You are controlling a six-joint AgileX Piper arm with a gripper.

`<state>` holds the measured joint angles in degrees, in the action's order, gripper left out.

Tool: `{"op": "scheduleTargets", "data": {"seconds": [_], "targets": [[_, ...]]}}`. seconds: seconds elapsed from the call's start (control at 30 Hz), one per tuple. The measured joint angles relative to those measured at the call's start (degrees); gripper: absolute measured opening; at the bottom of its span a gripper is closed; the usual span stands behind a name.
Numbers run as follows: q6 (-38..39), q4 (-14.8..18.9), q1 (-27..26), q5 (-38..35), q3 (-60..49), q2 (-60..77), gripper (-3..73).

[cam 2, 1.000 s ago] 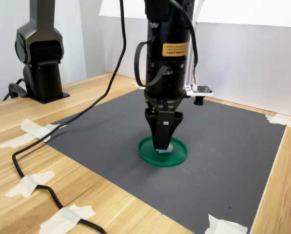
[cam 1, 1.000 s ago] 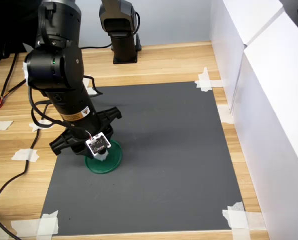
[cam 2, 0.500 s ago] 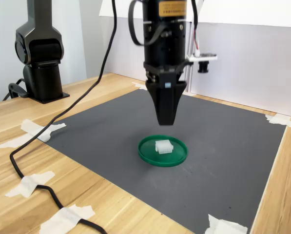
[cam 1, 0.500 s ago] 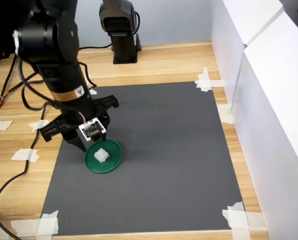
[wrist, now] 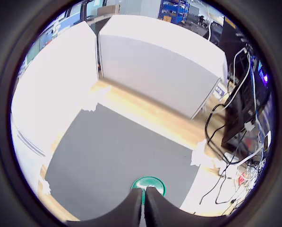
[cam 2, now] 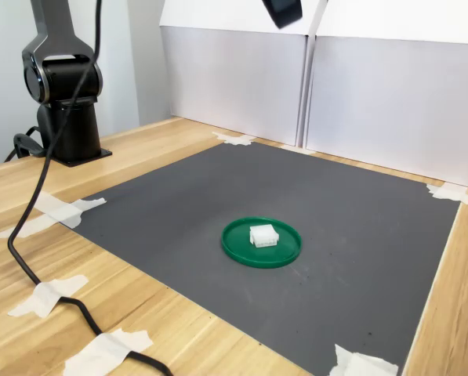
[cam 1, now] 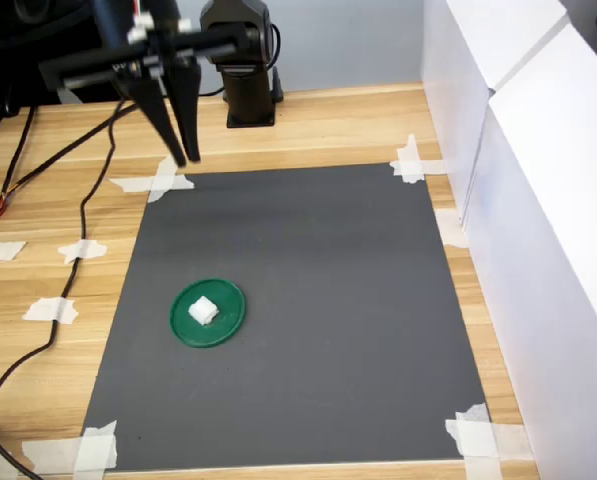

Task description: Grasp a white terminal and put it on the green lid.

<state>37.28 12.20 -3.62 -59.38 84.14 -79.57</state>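
Note:
The white terminal lies on the green lid, near the lid's middle, with nothing touching it. The lid rests on the grey mat, toward the first exterior view's lower left. My gripper hangs high above the table, far up and back from the lid, its fingers pressed together and holding nothing. Only its tip shows at the top edge of the second exterior view. In the wrist view the shut fingers point down at the lid and cover part of it; the terminal is not visible there.
A grey mat is taped to the wooden table. White walls stand along the first exterior view's right. A second black arm base stands at the back. A black cable trails over the wood beside the mat.
The gripper let go of the terminal on the lid, then rose steeply and drew away toward the back left of the first exterior view. Terminal and lid stay put.

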Motion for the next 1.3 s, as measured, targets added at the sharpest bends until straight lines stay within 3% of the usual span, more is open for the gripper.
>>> {"op": "scheduleTargets", "data": {"seconds": [0.27, 0.63, 0.77, 0.87, 1.03, 1.3], "targets": [[-3.47, 0.72, 0.0, 4.39, -13.78, 16.4, -1.6], [-3.77, 0.69, 0.0, 23.9, -40.3, 47.78, -1.6], [-3.8, 3.04, -0.57, 29.33, -45.87, 55.99, -1.6], [-3.8, 5.48, -3.27, 30.83, -49.31, 59.8, -1.6], [-3.92, 6.03, -8.21, 31.49, -56.51, 63.52, -1.6], [-3.94, 7.63, -8.52, 31.64, -69.07, 71.25, -1.6]]}}
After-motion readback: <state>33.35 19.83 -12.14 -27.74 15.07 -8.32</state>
